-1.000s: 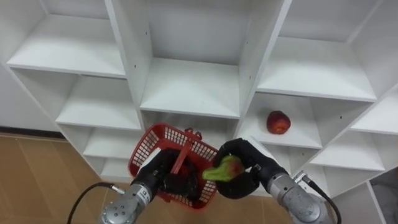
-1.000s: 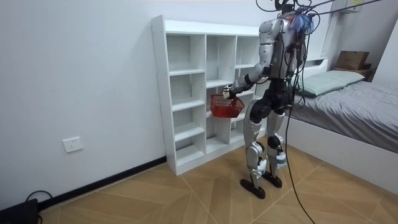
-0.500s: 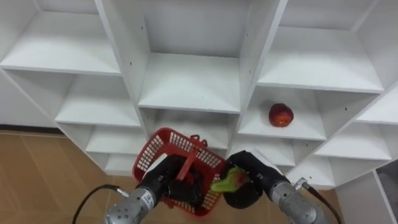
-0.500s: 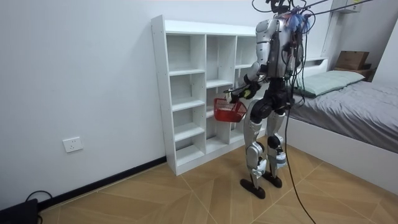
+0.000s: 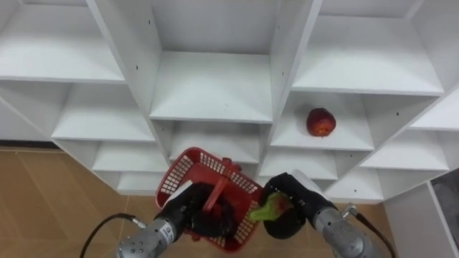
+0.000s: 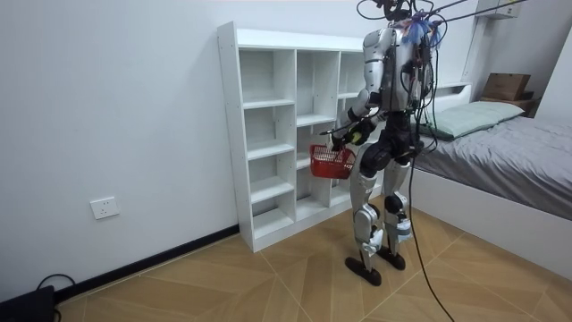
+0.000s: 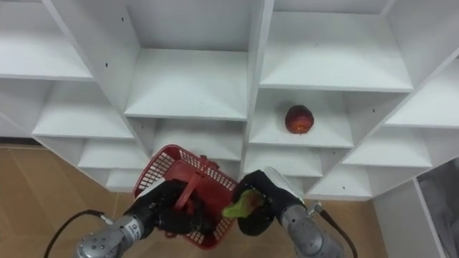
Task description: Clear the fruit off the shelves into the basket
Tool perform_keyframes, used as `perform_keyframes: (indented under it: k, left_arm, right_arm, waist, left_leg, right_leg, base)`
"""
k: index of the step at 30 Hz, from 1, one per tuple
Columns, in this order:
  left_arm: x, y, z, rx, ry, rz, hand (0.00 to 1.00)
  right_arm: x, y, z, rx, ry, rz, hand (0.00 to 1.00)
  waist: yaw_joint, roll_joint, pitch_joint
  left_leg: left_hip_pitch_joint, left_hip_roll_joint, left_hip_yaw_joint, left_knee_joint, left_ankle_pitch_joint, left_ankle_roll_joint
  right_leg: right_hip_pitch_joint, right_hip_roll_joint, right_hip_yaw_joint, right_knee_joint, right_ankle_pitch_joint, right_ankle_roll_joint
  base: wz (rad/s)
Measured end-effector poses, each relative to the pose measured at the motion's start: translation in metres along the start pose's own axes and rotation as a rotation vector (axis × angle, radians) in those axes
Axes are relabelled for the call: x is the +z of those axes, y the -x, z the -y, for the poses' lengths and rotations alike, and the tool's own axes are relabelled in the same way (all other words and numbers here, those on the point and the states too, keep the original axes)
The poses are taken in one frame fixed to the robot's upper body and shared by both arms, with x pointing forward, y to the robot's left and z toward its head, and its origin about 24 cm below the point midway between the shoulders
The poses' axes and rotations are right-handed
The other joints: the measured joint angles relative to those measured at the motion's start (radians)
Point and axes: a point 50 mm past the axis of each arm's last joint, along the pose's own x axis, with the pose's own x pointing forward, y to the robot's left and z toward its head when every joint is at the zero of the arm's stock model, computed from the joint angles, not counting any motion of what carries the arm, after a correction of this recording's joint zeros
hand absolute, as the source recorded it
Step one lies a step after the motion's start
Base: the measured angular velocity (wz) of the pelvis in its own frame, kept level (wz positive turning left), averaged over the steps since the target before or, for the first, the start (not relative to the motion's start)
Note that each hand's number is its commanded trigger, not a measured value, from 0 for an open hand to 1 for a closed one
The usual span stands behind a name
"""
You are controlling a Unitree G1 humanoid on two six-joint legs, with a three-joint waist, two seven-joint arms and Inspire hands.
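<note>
The left robot hand (image 5: 188, 209) clasps the red basket (image 5: 176, 179) by its handle beside the right robot hand (image 5: 290, 216), curled round a green fruit (image 5: 267, 209) at the rim (apparently ready to drop in).

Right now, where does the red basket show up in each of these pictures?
Left eye view: red basket at lower centre, its handle in the left hand, beside the green fruit in the right hand.
Right eye view: lower centre-left.
Room view: just right of centre, between the robot and the shelves.
Shared landmark: the white closet behind it.
</note>
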Motion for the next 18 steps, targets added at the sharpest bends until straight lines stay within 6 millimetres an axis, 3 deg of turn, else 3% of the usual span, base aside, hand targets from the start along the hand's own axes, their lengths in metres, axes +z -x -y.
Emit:
perform_keyframes:
  k: [6, 18]
  left_arm:
    - [0.003, -0.001, 0.001, 0.005, 0.071, 0.032, 1.00]
    - [0.012, -0.007, 0.005, 0.008, 0.104, 0.068, 1.00]
  right_arm:
    - [-0.012, -0.005, 0.001, -0.011, 0.006, -0.061, 1.00]
    - [-0.007, -0.015, 0.006, -0.048, 0.005, -0.064, 1.00]
  waist:
    - [0.000, 0.000, 0.0001]
    - [0.002, 0.008, 0.0046]
  left_leg:
    - [0.002, 0.001, 0.000, 0.002, 0.000, 0.000]
    - [0.000, 0.002, 0.001, -0.002, 0.001, -0.001]
  right_leg:
    - [-0.001, -0.002, -0.012, 0.008, 0.000, 0.000]
    - [-0.001, -0.003, -0.032, -0.003, -0.001, -0.002]
  base:
    - [0.00]
    - [0.00]
